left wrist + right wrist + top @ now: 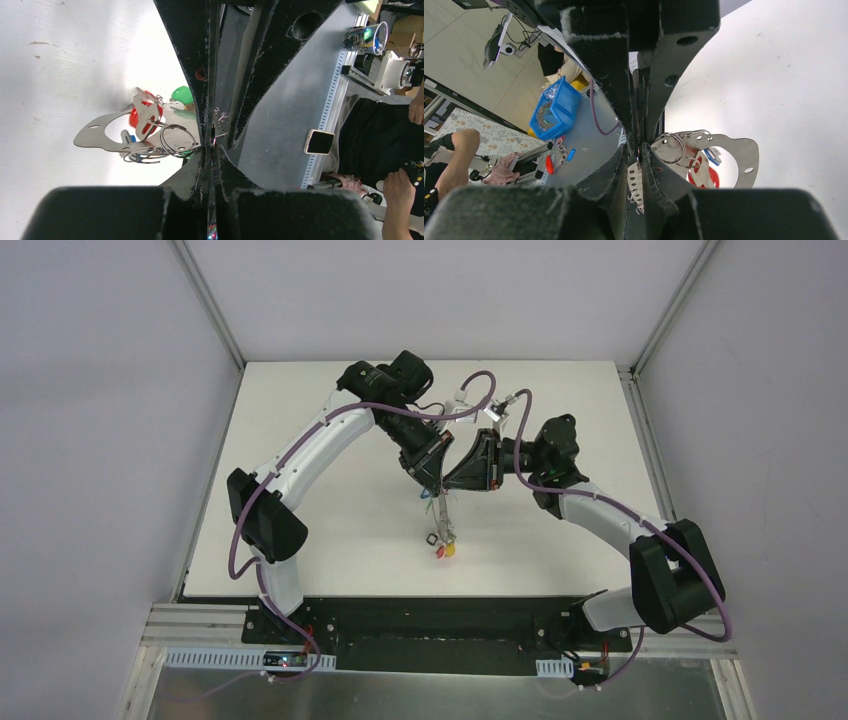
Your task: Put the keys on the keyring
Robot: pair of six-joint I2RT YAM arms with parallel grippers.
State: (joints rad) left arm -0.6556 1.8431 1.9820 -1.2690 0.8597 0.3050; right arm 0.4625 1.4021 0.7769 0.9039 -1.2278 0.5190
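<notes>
The keyring [97,135] is a flat grey metal loop with small holes, seen edge-on below the grippers in the top view [440,515]. My left gripper [212,145] and right gripper [640,150] meet above the table [432,478] [456,478]. The left is shut on the keyring's edge; the right is still part open. Small split rings [176,141] hang from its holes. Keys hang with them: a red tag [133,118], a green tag [182,94] and a blue tag [129,137]. The right wrist view shows the loop [746,150], the red tag [710,178] and the blue tag [712,156]. Red and yellow tags [446,550] dangle lowest.
The white table top [330,520] lies under the hanging bunch. Off the table there are a blue bin [552,113], loose tags on a grey bench [549,162], a phone [319,142] and a person's hands [406,182].
</notes>
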